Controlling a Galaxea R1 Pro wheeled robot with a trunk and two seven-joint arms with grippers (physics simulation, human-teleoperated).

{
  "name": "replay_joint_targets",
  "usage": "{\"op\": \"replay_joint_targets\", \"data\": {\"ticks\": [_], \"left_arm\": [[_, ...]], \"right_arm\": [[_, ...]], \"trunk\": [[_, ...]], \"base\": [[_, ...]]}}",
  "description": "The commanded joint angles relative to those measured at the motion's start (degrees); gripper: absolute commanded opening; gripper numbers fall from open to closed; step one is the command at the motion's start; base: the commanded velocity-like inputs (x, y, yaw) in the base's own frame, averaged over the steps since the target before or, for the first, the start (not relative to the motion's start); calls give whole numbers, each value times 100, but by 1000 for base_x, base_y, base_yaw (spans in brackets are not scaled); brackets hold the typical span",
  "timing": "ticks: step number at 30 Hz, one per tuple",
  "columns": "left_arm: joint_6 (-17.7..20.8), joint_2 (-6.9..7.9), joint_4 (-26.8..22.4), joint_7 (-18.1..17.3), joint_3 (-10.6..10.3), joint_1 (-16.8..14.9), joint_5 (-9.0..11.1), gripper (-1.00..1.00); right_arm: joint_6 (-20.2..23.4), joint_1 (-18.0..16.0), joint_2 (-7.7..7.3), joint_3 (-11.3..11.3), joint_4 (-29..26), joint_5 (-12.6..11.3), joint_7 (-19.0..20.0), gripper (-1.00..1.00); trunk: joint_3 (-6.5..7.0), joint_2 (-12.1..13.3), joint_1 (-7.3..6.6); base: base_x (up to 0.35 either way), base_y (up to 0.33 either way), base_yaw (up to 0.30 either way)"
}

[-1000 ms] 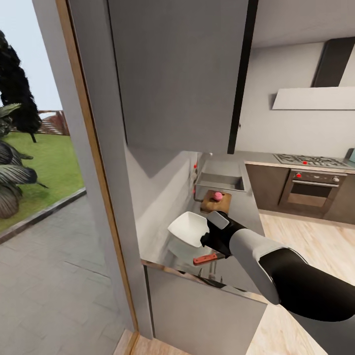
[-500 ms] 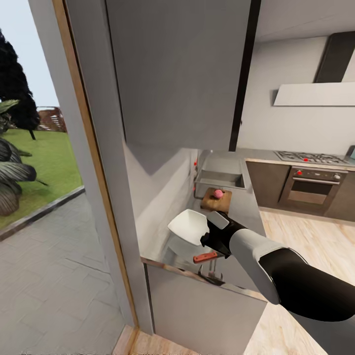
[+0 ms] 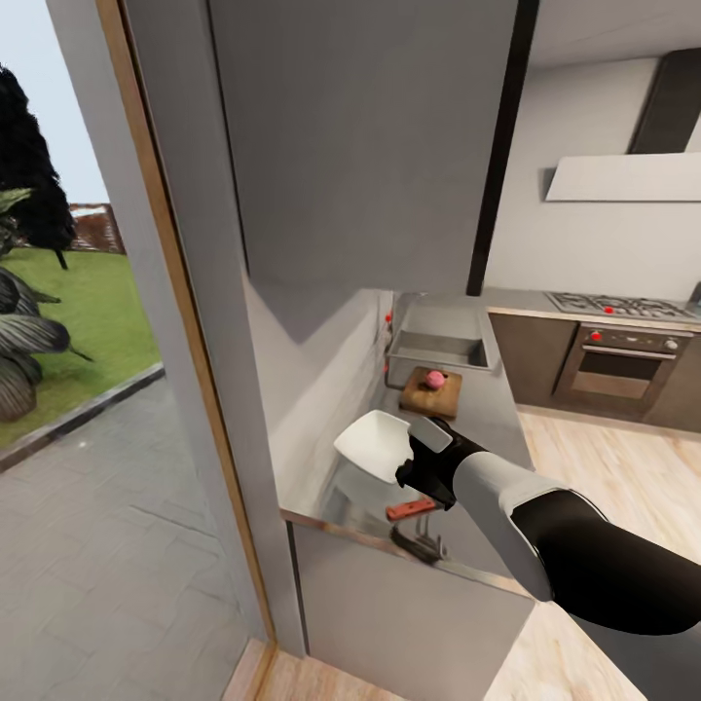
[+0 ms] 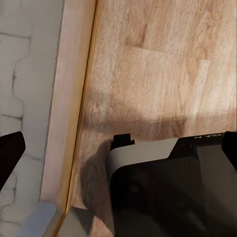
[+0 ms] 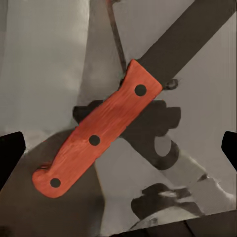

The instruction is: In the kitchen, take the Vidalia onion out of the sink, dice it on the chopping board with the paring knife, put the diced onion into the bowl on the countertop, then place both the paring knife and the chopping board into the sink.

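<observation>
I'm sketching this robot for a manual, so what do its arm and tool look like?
In the head view, the right arm has a glossy black upper segment and a light grey rounded forearm, ending in a black wrist. The right tool is black with a pale grey plate on top. No cables or markings are visible.
</observation>
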Motion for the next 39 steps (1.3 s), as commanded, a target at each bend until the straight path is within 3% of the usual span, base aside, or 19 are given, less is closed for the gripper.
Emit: {"op": "replay_joint_targets", "data": {"ticks": [1, 16, 39], "left_arm": [[-41, -7, 24, 2, -48, -9, 42, 100], [-39, -1, 26, 2, -48, -7, 46, 100], [-39, -1, 28, 2, -48, -8, 42, 100]], "right_arm": [[38, -6, 0, 37, -5, -25, -22, 100], [30, -6, 0, 37, 6, -20, -21, 100], [-85, -6, 0, 37, 30, -11, -17, 100]], "trunk": [[-14, -11, 5], [-29, -11, 5], [-177, -11, 5]], "base": [[168, 126, 0], [34, 22, 0], [0, 0, 0]]}}
